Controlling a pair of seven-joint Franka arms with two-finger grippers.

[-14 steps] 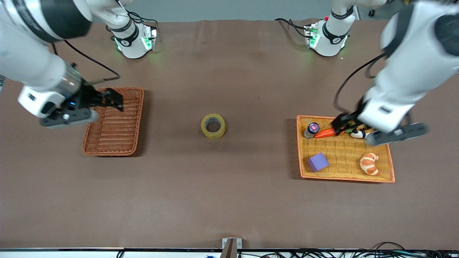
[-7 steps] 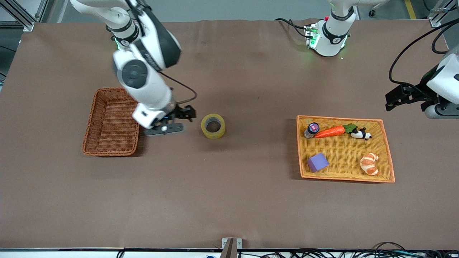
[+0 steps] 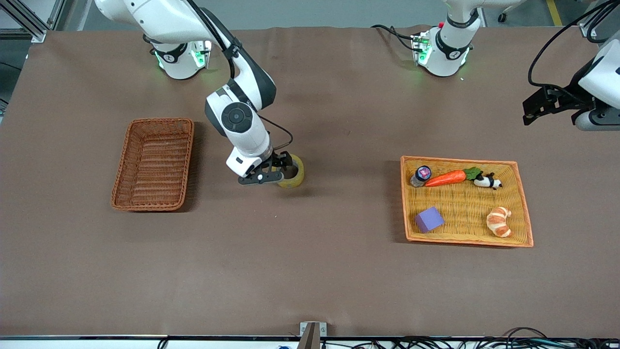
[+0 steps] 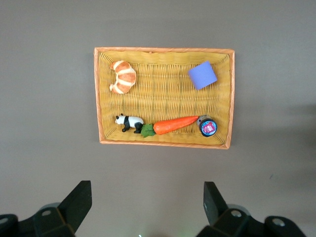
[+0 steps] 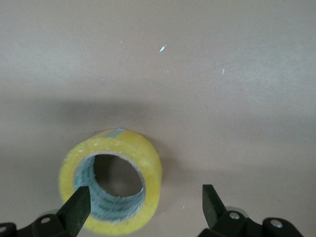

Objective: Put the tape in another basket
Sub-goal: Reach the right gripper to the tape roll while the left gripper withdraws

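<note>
My right gripper [image 3: 283, 170] hangs with fingers spread wide over the tape [image 5: 111, 180], ungripped on the worktop between both baskets, the basket [image 3: 152, 164] unfilled; my left gripper [image 3: 540, 104] waits, open and empty.

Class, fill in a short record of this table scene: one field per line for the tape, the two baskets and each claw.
tape: flat on the table between the baskets
brown basket: toward the right arm's end
yellow basket: holds croissant, carrot, block, panda, small jar
right claw: open, at the tape, one finger over its hole
left claw: open, waiting above the table's end
</note>
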